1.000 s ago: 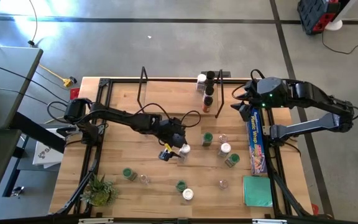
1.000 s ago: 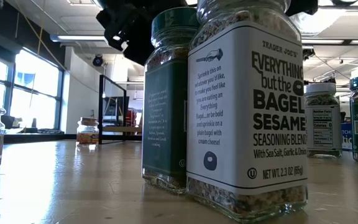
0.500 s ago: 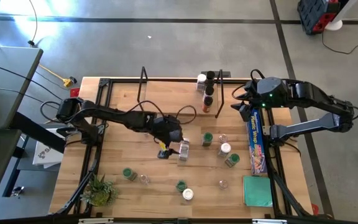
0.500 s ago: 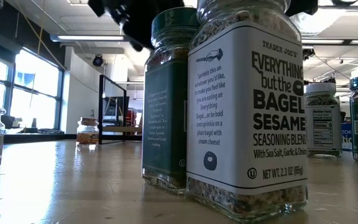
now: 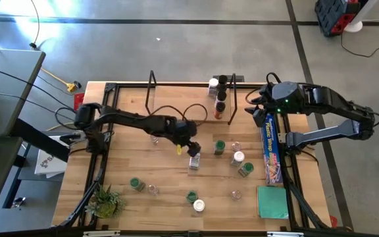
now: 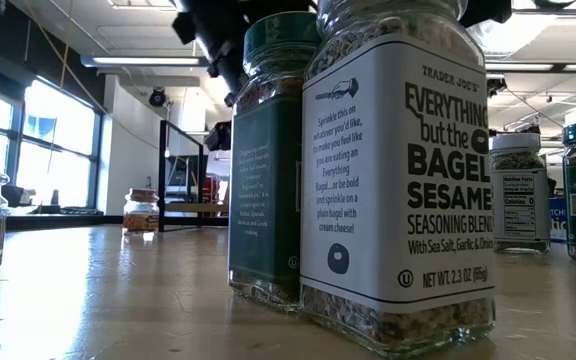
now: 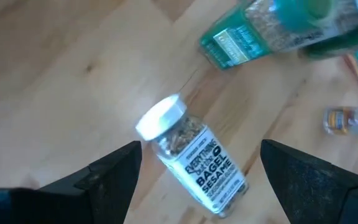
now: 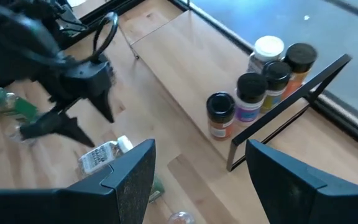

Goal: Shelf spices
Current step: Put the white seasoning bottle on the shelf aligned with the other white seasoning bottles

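Note:
An Everything Bagel jar with a white lid lies on its side on the table's middle. My left gripper hovers just above it, open, one finger on either side and touching nothing; the right wrist view shows it too. The shelf stands at the far edge, with several spices upright at its right end. More jars stand scattered on the table. My right gripper waits open, raised beside the shelf's right end frame.
A long blue plastic-wrap box and a green pad lie along the right edge. A small plant stands at the near left corner. Two jars stand right in front of the low camera. The shelf's left part is bare board.
My left gripper has rolled strongly about its own axis and has shifted a little toward the far and right edges, ending above the lying jar. Its fingers have stayed open.

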Tool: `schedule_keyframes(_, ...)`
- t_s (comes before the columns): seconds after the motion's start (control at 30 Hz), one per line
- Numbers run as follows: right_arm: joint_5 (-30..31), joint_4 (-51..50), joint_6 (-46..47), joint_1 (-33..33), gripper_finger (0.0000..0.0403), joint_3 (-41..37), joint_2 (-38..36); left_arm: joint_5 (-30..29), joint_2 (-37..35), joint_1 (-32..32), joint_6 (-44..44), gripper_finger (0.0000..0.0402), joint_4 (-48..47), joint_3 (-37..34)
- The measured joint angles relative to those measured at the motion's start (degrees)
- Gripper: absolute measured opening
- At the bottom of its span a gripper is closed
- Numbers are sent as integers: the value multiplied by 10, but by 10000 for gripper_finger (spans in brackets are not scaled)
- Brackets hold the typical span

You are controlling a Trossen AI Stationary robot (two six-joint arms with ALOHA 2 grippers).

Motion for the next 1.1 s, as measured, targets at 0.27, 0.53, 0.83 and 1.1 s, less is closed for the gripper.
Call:
schedule_keyframes(0.27,46,1,-35,0,243,0,1,-17,119,-7,-64,323,-153,135)
schedule_keyframes(0.53,50,1,-31,0,243,0,1,-11,157,8,-98,323,-136,155)
schedule_keyframes(0.83,51,5,-25,0,243,0,1,-18,160,25,-89,323,-157,153)
schedule_keyframes(1.1,52,4,-29,0,243,0,1,-56,75,20,83,323,-254,153)
